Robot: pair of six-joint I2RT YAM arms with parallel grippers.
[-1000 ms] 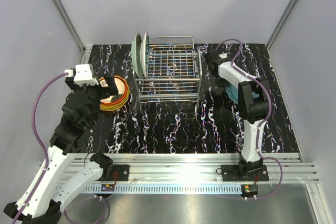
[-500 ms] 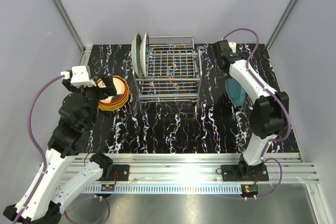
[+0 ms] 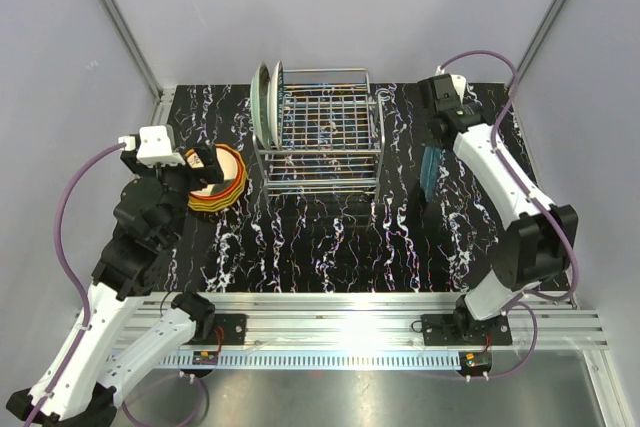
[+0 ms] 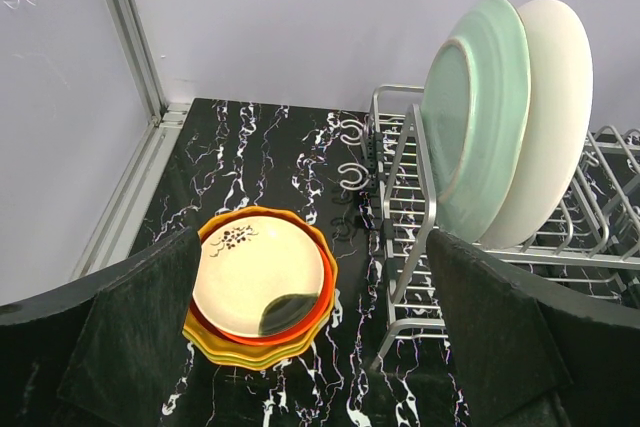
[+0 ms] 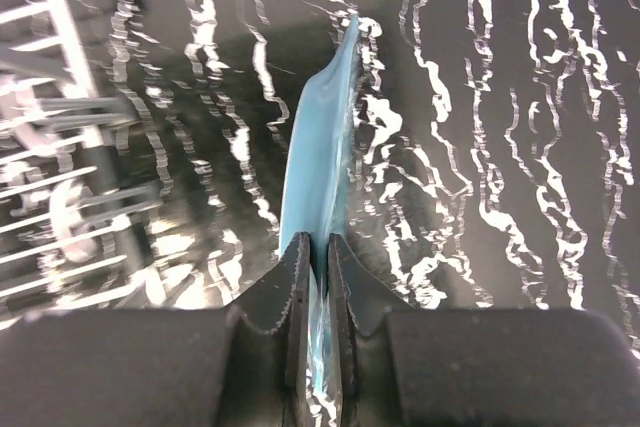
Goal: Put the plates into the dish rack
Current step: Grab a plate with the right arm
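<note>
Teal wavy-rimmed plate (image 5: 320, 147): held upright on edge, its rim clamped by the right gripper (image 5: 318, 282), right of the chrome wire dish rack (image 3: 320, 154); orientation judged to suit slotting. Left gripper (image 4: 312, 239): spread wide, poised above the stacked cream, orange and yellow plates (image 4: 260, 282).

Black white-veined table (image 3: 300, 247), pale grey walls (image 3: 330, 7)

Bare marbled tabletop (image 3: 400, 162) separates the right gripper (image 5: 318, 247), clamped on an edge-on teal plate (image 5: 318, 162), from the dish rack (image 3: 320, 179) to its left. Two upright plates (image 3: 266, 102) block the rack's far end, while the nearer slots (image 3: 335, 127) stand free.
</note>
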